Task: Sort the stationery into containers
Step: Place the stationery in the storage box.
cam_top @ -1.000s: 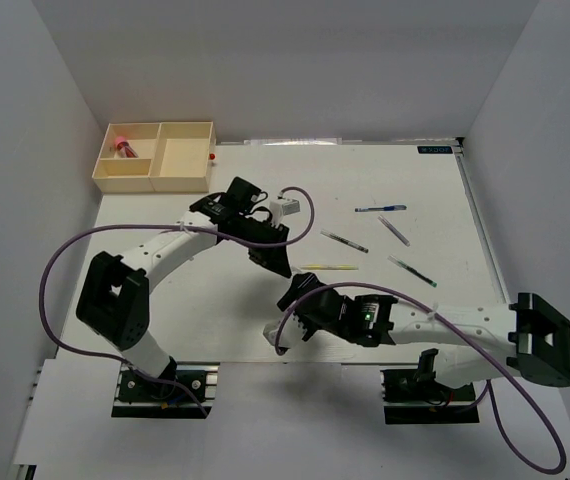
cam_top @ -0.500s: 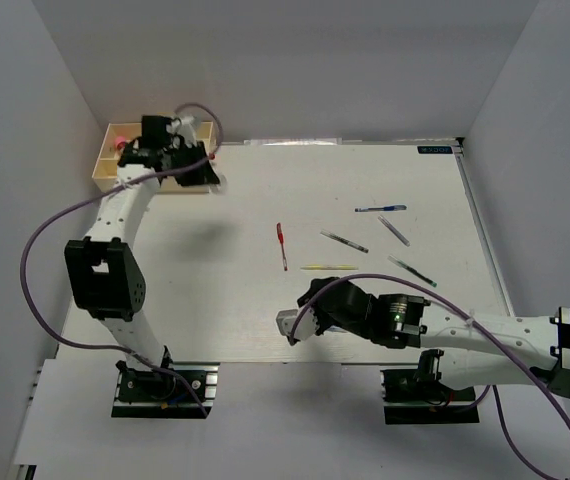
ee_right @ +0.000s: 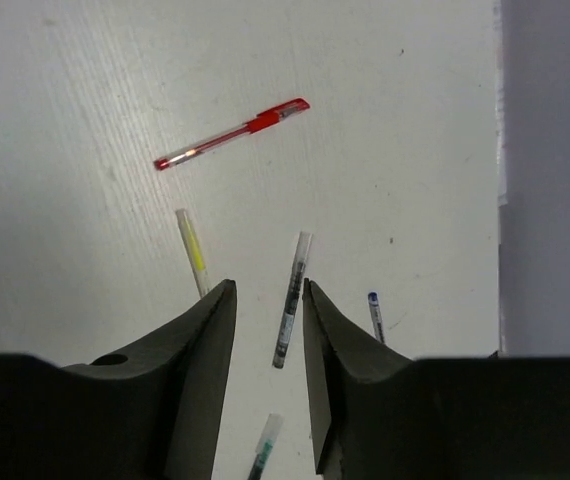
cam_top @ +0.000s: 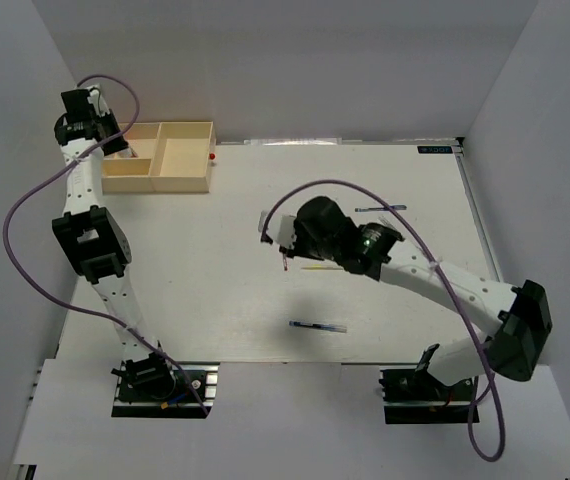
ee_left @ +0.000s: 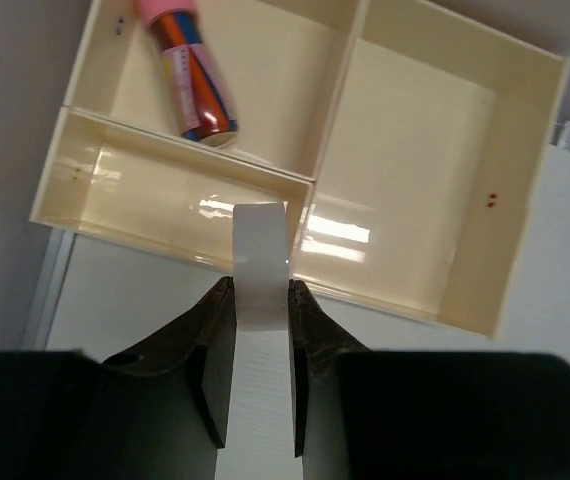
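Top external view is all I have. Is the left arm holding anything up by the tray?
Observer: Yes, the left gripper is shut on the tape ring, held edge-on.
Operator: Anything sorted already?
Observer: The pink cylinder lies in one small compartment of the tray.
Operator: And the other arm?
Observer: The right gripper is open, holding nothing; a clear pen lies beneath, framed between its jaws.

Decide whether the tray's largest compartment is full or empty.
Empty: the largest compartment shows bare floor in the left wrist view. The pink cylinder lies in a small one; the left claw grips the tape ring.
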Available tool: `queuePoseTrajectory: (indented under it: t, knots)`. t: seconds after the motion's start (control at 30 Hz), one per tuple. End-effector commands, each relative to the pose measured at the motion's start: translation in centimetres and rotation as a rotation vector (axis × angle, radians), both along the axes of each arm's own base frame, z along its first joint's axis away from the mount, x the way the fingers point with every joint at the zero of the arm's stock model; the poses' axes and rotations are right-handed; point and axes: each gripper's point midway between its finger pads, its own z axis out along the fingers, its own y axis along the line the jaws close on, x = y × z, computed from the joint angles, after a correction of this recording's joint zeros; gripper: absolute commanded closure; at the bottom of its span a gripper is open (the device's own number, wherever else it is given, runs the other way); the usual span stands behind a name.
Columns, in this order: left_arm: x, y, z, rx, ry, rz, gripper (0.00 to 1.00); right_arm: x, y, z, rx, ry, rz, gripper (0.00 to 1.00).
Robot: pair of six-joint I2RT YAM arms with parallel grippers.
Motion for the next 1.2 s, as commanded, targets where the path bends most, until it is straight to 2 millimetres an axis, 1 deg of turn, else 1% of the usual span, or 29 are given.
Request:
queuePoseTrajectory:
  t: [0.0,0.03,0.07,0.1,0.13,0.17,0.23,0.27,0.3,0.33,0.43,0.5,0.53,0.6,0.67,0.77,0.8,0.83,0.87,0.9,0.97,1.0,1.07,1.1,1.13,1.17]
  knots:
    - [-0.7,1.1,1.0,0.027,-0.023,-0.011,1.00,0.8,0.1,-0.6,0.054,0.168,-0.069,0.62]
    - [-0.8,1.8,0.8,0.035,-0.028,-0.002,1.00,1.2,-0.3,-0.8,0.053,0.182,-0.086,0.62]
    - [-0.6,2.0,0.8,0.047,-0.041,-0.003,1.00,1.3,-0.2,-1.0,0.060,0.197,-0.090,0.63]
    - [-0.6,1.8,0.4,0.041,-0.036,-0.014,1.00,2.0,-0.5,-1.1,0.069,0.212,-0.105,0.63]
    - [-0.6,2.3,-0.2,0.035,-0.029,-0.014,1.00,2.0,-0.5,-1.2,0.070,0.216,-0.105,0.63]
    - [-0.5,2.3,-0.6,0.037,-0.025,-0.022,1.00,2.4,-0.7,-1.2,0.077,0.223,-0.116,0.63]
    - [-0.1,2.5,-1.9,0.035,0.001,-0.025,1.00,2.6,-0.7,-1.3,0.079,0.234,-0.121,0.63]
    - [0.0,2.4,-2.2,0.031,0.006,-0.029,1.00,2.7,-0.7,-1.3,0.088,0.242,-0.134,0.63]
    - [0.2,2.5,-2.5,0.027,0.010,-0.028,1.00,3.2,-0.7,-0.8,0.104,0.243,-0.146,0.63]
    - [0.2,3.1,-3.2,0.026,0.020,-0.014,0.99,3.3,-0.9,-0.7,0.109,0.248,-0.151,0.63]
    - [0.7,3.3,-3.6,0.023,0.008,-0.007,0.96,3.7,-1.3,-0.3,0.124,0.256,-0.169,0.62]
    - [0.9,3.3,-4.5,0.017,0.018,-0.005,0.95,4.0,-1.7,-0.5,0.123,0.264,-0.185,0.62]
    - [1.1,3.4,-4.4,0.012,0.011,0.000,0.95,4.2,-1.9,-0.5,0.123,0.265,-0.190,0.62]
    - [1.3,3.4,-5.3,0.000,0.025,0.004,0.94,4.2,-2.1,-0.5,0.128,0.275,-0.196,0.62]
    - [1.6,3.4,-5.5,-0.007,0.015,0.013,0.92,4.3,-2.4,-0.5,0.131,0.275,-0.204,0.62]
    - [2.0,3.4,-5.3,-0.007,-0.005,0.010,0.90,4.6,-2.7,-0.6,0.133,0.279,-0.220,0.62]
    - [2.1,3.4,-5.6,-0.009,-0.003,0.008,0.87,4.7,-2.9,-0.7,0.132,0.281,-0.226,0.61]
    - [2.2,3.5,-5.6,-0.008,-0.001,0.010,0.83,4.3,-2.5,-0.7,0.143,0.302,-0.204,0.60]
    - [2.2,3.6,-5.9,-0.007,0.005,0.014,0.77,4.5,-2.6,-0.8,0.148,0.304,-0.209,0.55]
    - [2.2,3.6,-6.2,-0.006,0.008,0.016,0.66,4.5,-2.6,-0.8,0.150,0.308,-0.215,0.51]
    - [2.3,3.7,-6.2,-0.004,0.007,0.015,0.53,4.8,-2.7,-0.9,0.162,0.320,-0.228,0.47]
    - [2.2,3.6,-6.2,-0.006,0.008,0.013,0.44,4.9,-2.8,-0.9,0.165,0.325,-0.233,0.47]
    - [2.2,3.5,-6.0,-0.010,0.002,0.009,0.35,5.0,-2.9,-1.1,0.166,0.337,-0.240,0.47]
    - [2.1,3.4,-5.5,-0.010,-0.006,0.005,0.29,5.1,-2.9,-1.2,0.165,0.342,-0.243,0.47]
    - [2.2,3.3,-5.2,-0.012,-0.013,0.003,0.26,5.3,-3.1,-1.3,0.163,0.348,-0.247,0.47]
    - [2.1,3.2,-5.1,-0.014,-0.014,-0.003,0.25,5.4,-3.1,-1.5,0.162,0.356,-0.250,0.48]
